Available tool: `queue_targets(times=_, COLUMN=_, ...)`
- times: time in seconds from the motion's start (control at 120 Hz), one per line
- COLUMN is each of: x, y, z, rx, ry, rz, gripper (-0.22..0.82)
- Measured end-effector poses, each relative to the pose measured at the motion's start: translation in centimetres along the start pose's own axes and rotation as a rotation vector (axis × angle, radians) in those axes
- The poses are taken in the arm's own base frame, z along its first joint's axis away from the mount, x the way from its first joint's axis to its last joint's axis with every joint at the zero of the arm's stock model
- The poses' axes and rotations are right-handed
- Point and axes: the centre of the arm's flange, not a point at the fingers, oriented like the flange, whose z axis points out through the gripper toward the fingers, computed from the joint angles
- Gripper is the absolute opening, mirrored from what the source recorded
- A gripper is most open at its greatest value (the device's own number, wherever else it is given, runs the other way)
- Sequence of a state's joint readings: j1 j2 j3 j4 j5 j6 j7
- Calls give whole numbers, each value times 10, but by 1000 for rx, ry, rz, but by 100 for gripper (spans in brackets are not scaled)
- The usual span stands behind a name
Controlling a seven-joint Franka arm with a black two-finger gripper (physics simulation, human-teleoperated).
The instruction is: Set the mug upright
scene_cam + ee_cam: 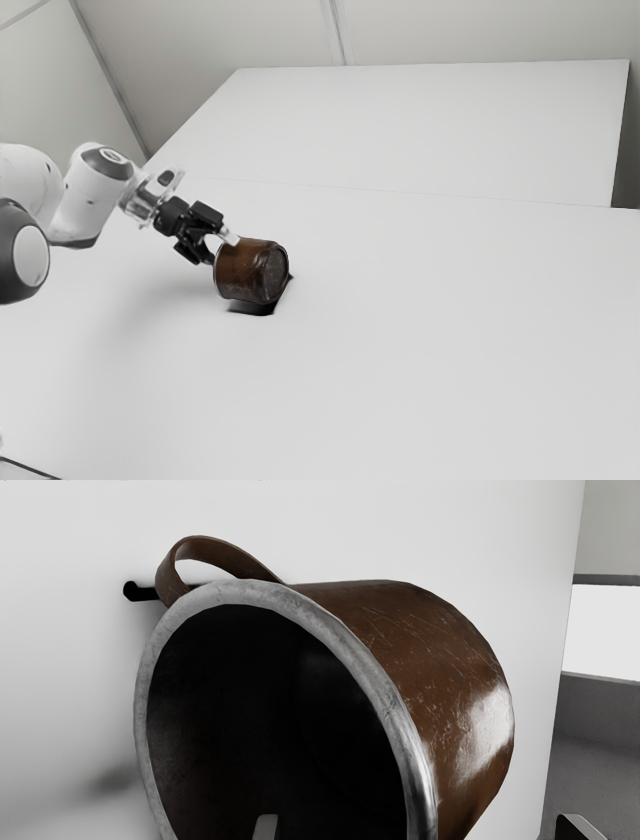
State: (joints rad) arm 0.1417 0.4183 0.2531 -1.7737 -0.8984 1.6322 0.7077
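One brown mug (247, 272), tipped sideways, mouth (275, 705) facing the spread pincer (221, 250)

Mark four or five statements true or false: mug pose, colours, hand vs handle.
1. The mug is tipped over in front of the hand. True.
2. Its mouth faces away from the hand. False: the mouth opens toward the hand.
3. The rim is grey and the outer wall brown. True.
4. The hand is gripping the handle. False: its fingers stand apart, away from the handle.
5. The base faces the exterior view's right. True.
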Motion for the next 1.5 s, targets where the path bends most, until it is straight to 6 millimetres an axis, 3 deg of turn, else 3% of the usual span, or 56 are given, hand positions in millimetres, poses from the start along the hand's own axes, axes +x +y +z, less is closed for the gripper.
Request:
queue_targets(times=0.233, x=3, y=-9, z=8, rx=-72, ry=5, rz=61, gripper=57)
queue_targets(times=0.675, x=1, y=-10, z=14, rx=-154, ry=31, rz=141, gripper=8)
queue_targets(times=1.0, x=0, y=-5, z=20, rx=-238, ry=77, rz=176, gripper=-13)
queue_targets(times=1.208, x=0, y=8, z=11, rx=-239, ry=101, rz=214, gripper=-16)
queue_targets(times=1.375, x=4, y=37, z=-3, rx=-131, ry=134, rz=240, gripper=-17)
queue_targets(times=1.5, x=-2, y=63, z=6, rx=38, ry=113, rz=239, gripper=-17)
